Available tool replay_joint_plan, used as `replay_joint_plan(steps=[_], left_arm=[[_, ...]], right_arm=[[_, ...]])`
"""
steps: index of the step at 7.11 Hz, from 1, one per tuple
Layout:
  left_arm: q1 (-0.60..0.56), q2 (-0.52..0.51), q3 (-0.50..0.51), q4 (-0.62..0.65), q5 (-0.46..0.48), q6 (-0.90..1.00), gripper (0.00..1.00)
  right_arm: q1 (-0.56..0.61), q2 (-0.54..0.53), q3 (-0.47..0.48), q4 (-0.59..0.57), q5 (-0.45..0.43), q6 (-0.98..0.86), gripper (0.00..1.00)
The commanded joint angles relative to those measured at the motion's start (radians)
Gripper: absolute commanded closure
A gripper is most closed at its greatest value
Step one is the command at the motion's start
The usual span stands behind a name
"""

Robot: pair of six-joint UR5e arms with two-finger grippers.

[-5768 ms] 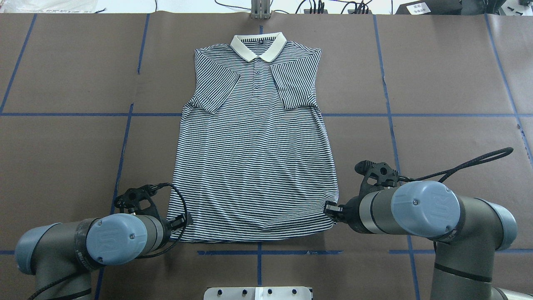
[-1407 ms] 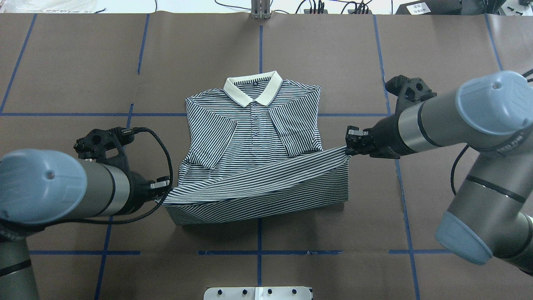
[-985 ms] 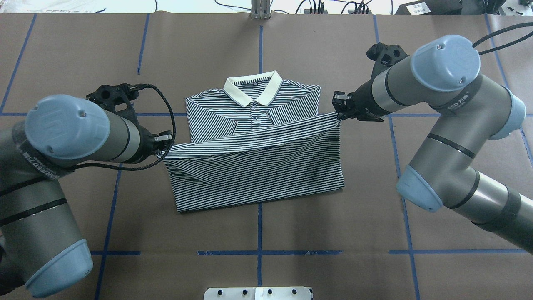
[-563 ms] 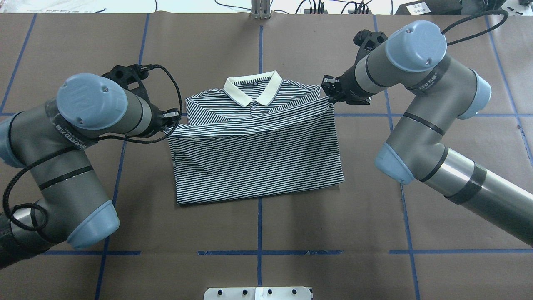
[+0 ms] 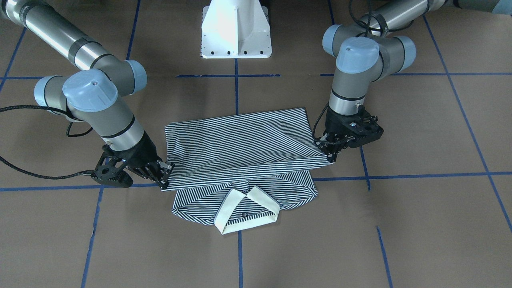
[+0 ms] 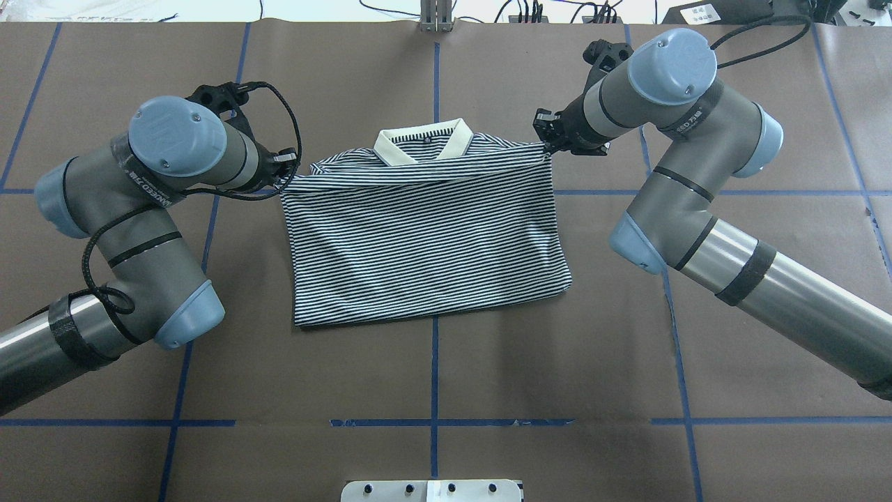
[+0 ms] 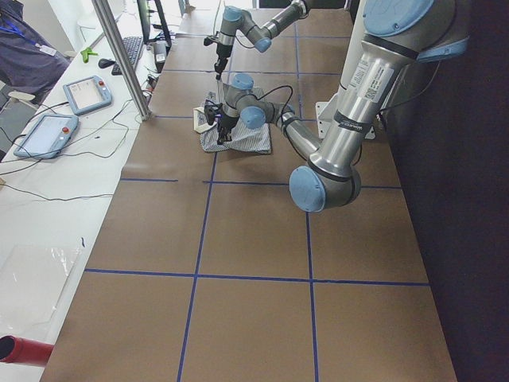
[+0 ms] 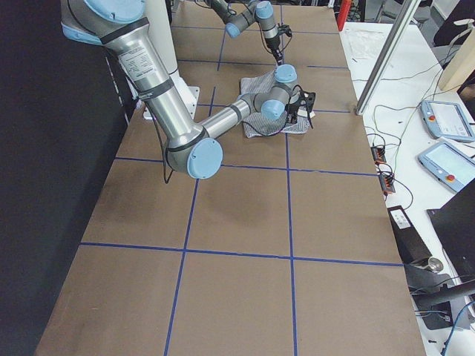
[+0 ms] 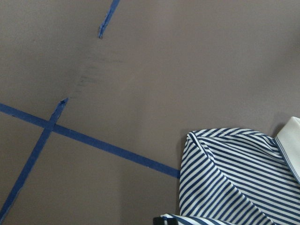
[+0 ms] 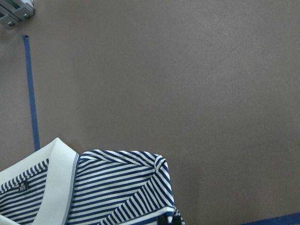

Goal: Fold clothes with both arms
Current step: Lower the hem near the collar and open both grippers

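Both arms are at the far end of the fold. The shirt (image 6: 425,251) lies mid-worktop (image 6: 732,209), its lower half doubled over the chest, and the hem (image 6: 418,173) is strung across just short of the collar (image 6: 421,143). The left gripper (image 6: 284,173) is clamped on one hem corner and the right gripper (image 6: 547,139) is pinched on the other, with the cloth taut between them.

Here's the thing to watch: the hem runs skewed. The right corner sits closer to the worktop's far edge than the left, up by the shoulder. I'd want the left corner carried on until the two are level, so the fold lands square.

Stop short of the collar and leave it showing. Hold the tension across so nothing puckers in the middle. Then bring both corners down together onto the layer beneath before letting go. Release at the same moment and back out sideways, towards the worktop's ends, so the fingers don't drag the top layer.
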Motion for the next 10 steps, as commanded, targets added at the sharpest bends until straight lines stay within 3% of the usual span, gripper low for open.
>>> replay_joint_plan(steps=[1, 4, 7, 8, 9, 10], left_arm=[[-0.015, -0.007, 0.045, -0.036, 0.001, 0.002, 1.0], [-0.015, -0.054, 0.077, -0.036, 0.0, -0.001, 1.0], [-0.015, -0.068, 0.081, -0.036, 0.001, -0.006, 1.0], [-0.015, -0.068, 0.081, -0.036, 0.001, -0.003, 0.71], [-0.015, -0.068, 0.085, -0.038, 0.001, 0.002, 0.16], [-0.015, -0.07, 0.085, -0.036, 0.001, 0.003, 0.0]], right_arm=[[0.02, 0.032, -0.049, 0.004, 0.0, 0.001, 1.0], [0.023, 0.08, -0.126, 0.004, -0.002, -0.002, 1.0], [0.023, 0.08, -0.125, 0.004, -0.002, -0.018, 1.0], [0.023, 0.077, -0.125, 0.008, -0.002, -0.042, 0.63], [0.023, 0.074, -0.125, 0.012, -0.002, -0.059, 0.01], [0.023, 0.071, -0.125, 0.012, -0.002, -0.061, 0.0]])
